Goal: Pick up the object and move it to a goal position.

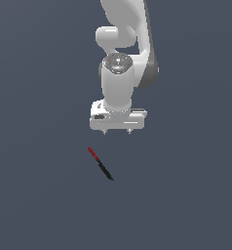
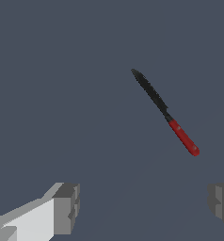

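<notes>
The object, a thin knife-like stick (image 1: 100,164) with a black pointed blade and a red handle end, lies flat on the dark grey surface. It runs diagonally, red end toward the arm, blade tip away from it. It also shows in the wrist view (image 2: 164,112). My gripper (image 1: 117,132) hangs above the surface, behind the object and slightly toward the exterior view's right, not touching it. The gripper is open and empty; both fingertips (image 2: 66,207) show wide apart in the wrist view, with the object beyond them.
The white arm (image 1: 123,58) rises behind the gripper. The flat dark grey surface (image 1: 40,195) shows no other objects or edges, and no goal marker is visible.
</notes>
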Motion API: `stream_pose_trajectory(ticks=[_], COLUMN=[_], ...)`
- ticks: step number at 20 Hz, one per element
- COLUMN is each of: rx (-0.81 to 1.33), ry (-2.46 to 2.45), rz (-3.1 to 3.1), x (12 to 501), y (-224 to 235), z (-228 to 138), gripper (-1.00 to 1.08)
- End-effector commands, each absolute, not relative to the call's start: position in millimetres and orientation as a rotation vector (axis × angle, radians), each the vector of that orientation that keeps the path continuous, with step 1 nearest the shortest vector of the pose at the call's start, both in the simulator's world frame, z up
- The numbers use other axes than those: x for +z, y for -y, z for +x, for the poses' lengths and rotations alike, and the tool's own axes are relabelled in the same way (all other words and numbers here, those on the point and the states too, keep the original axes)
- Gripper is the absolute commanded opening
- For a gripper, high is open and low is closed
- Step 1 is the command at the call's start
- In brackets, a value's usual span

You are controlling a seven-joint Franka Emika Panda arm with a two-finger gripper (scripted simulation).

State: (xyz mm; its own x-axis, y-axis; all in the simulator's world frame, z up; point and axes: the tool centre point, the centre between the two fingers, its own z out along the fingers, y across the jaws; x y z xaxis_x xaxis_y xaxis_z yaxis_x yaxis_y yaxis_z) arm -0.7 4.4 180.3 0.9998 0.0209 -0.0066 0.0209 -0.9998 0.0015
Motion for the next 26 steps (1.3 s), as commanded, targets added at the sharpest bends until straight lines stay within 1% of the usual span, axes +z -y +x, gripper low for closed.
stream_pose_trajectory(ticks=[1, 13, 26], rx=[-0.011, -0.010, -0.008], ry=[-0.043, -0.255, -0.701], rz=[3.139, 3.125, 3.056], x=[179, 156, 102], y=[-3, 13, 51], z=[0, 17, 48], gripper=[1.00, 1.00, 1.00])
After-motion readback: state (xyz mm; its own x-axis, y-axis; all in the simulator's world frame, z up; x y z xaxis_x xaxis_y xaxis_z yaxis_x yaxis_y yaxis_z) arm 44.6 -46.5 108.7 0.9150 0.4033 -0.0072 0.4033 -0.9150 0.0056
